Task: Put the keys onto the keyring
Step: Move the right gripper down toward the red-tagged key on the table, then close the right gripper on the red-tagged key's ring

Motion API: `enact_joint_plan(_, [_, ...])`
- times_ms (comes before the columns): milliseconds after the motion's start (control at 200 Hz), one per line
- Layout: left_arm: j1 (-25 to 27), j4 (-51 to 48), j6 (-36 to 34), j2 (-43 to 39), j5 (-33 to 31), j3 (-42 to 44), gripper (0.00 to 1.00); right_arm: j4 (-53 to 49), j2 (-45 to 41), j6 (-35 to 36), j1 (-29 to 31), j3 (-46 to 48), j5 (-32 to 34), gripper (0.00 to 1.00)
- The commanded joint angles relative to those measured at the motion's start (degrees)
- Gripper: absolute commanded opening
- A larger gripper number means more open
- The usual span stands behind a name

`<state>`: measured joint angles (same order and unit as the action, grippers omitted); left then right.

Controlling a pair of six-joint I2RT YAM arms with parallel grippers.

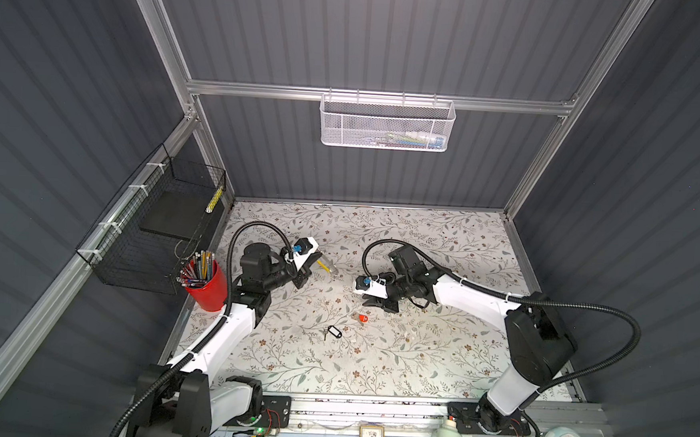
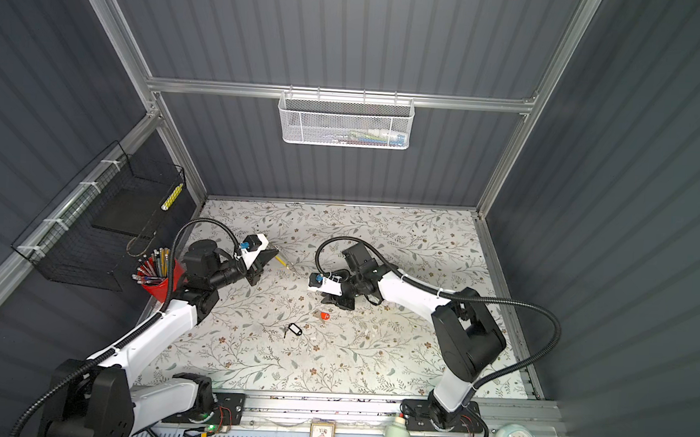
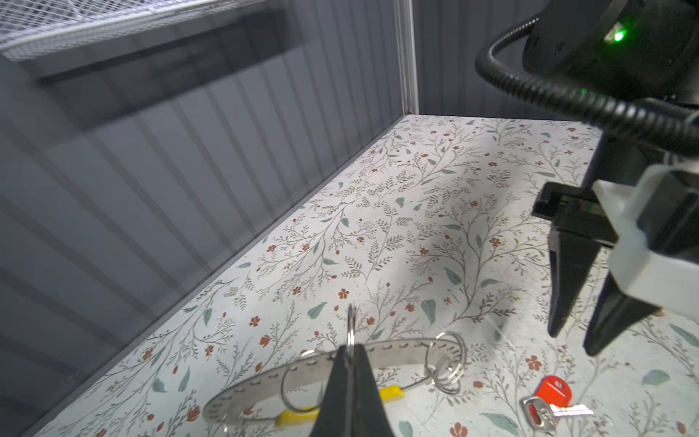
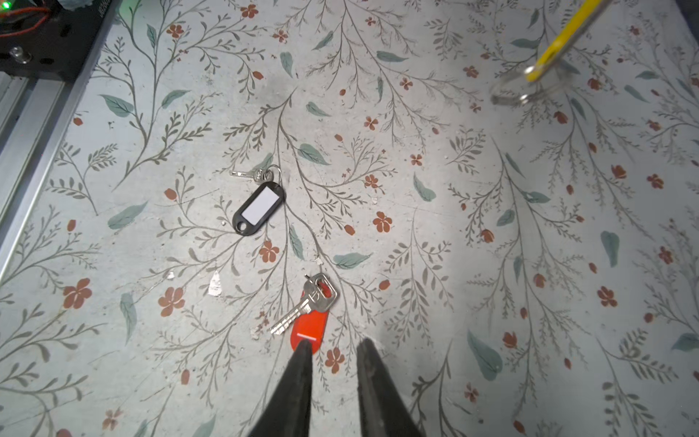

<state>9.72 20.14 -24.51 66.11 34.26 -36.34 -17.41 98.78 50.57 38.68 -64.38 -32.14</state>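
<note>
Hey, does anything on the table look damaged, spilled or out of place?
Only wear. The floral table cover has a small white chip near the black-tagged key, and there are pale flecks beside the orange-tagged key. Nothing looks spilled or broken, and both keys lie flat.
</note>
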Motion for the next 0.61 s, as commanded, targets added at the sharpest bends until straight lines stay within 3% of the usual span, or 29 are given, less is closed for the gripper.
enact_joint_plan(0, [-0.4, 4.2, 2.4, -1.3, -2.5, 0.6, 0.00, -7.2, 2.5, 7.7, 0.4, -2.9, -0.6, 0.24])
enact_joint_plan(325, [-0.4, 4.6, 2.8, -2.7, -2.4, 0.7, 0.00, -10.6, 9.3, 14.0, 2.4, -7.7, 2.0, 0.22])
enact_joint_plan(600, [-0.4, 4.4, 4.1, -3.6, -0.4, 0.7, 0.00, -10.6, 13.0, 14.3, 3.0, -10.4, 3.6, 0.23])
